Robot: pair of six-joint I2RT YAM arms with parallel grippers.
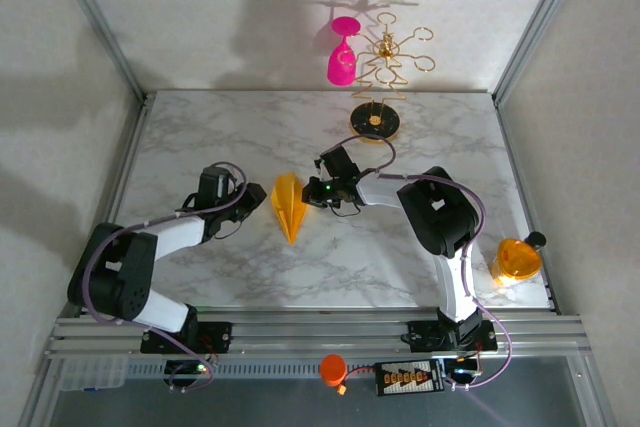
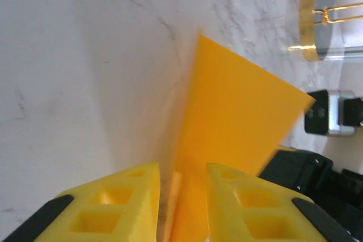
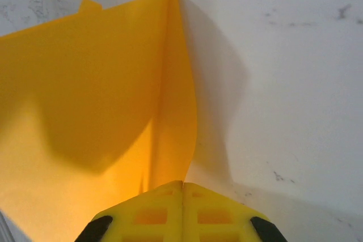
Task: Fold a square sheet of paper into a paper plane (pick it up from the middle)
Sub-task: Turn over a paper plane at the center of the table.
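Mid-table, bare marble table (image 1: pixel 350 267) around: paper plane (image 1: pixel 289 205); right gripper (image 3: pixel 182 184) clamped on its fold, left gripper (image 2: pixel 182 172) slightly parted.

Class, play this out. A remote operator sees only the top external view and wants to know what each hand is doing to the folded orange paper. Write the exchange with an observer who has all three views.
Operator: From above, the left hand and right hand flank the paper plane. Is the right hand gripping it?
Observer: In the right wrist view its fingers are pressed together, and the paper's edge runs in at their tips.
Operator: And the left hand?
Observer: In the left wrist view there is a gap between its fingers, and an edge of the paper lies beyond their tips.
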